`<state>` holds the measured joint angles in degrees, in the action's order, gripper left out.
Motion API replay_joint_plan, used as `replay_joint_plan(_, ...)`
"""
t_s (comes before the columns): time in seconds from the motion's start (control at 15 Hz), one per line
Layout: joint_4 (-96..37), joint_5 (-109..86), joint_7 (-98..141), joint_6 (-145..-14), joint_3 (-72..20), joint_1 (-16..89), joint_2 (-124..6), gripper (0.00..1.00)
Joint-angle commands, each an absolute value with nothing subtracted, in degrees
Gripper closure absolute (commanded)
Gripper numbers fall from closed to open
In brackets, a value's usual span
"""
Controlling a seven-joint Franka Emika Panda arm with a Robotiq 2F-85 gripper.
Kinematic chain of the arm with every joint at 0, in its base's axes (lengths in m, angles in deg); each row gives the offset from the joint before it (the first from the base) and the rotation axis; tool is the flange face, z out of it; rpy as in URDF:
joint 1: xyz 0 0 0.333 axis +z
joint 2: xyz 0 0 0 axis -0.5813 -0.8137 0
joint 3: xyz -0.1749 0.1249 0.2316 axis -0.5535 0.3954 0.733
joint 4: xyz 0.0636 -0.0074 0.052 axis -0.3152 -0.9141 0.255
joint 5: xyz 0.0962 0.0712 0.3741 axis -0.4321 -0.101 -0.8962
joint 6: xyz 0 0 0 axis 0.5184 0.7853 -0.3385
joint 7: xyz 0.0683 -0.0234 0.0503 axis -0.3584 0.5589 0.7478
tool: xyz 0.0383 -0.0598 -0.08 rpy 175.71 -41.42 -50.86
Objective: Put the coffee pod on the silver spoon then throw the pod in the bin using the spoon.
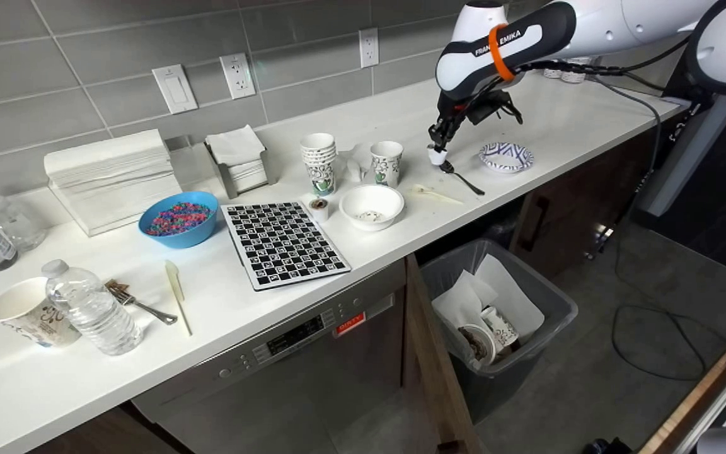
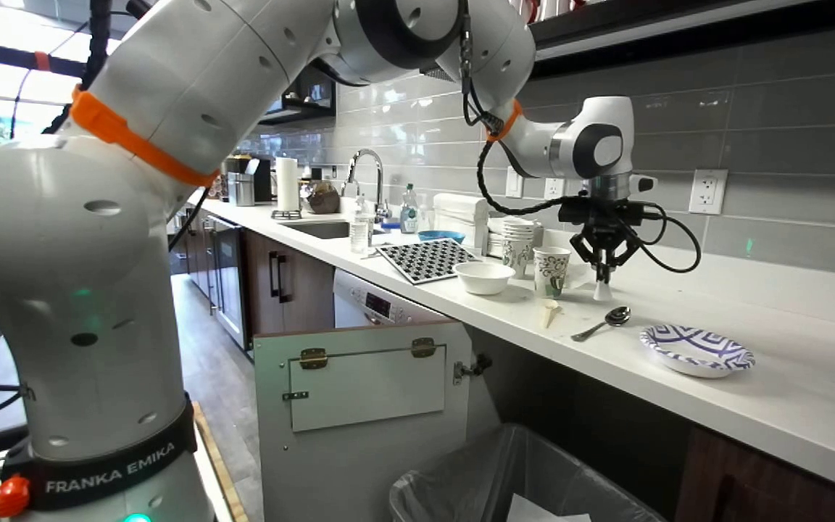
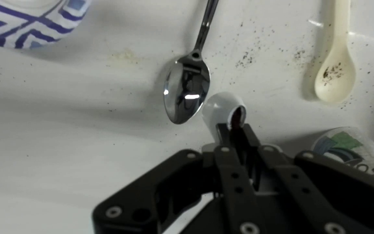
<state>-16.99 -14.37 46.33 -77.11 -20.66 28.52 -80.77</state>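
Gripper (image 3: 236,130): single; jaws drawn together, clamped on the coffee pod (image 3: 218,109).
Pod, position: at the fingertips, just beside the bowl of the silver spoon (image 3: 188,87); clear of the bowl; contact with counter (image 3: 44,195) cannot be told.
Spoon, bearing from gripper: toward the counter's front edge; up and left in the wrist view.
Spoon, long axis: bowl end nearest the gripper, handle running away toward that same edge.
Pod to bowl: judged a slight sideways shift and lowering; the small bowl leaves little margin, and a roll-off seems the chief risk.
Handle: free; with one arm, presumably taken only after the pod is let go.
Bin (image 1: 517,378): bag-lined, below the counter's edge.
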Motion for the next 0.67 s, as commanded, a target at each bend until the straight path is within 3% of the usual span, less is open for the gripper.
replay_joint_plan(0.0, -22.2, -14.5, 44.4, -78.2, -21.2, 27.9, -77.9, 0.97)
replay_joint_plan(0.6, -24.2, -15.1, 43.3, -81.5, -21.4, 26.5, -77.7, 0.97)
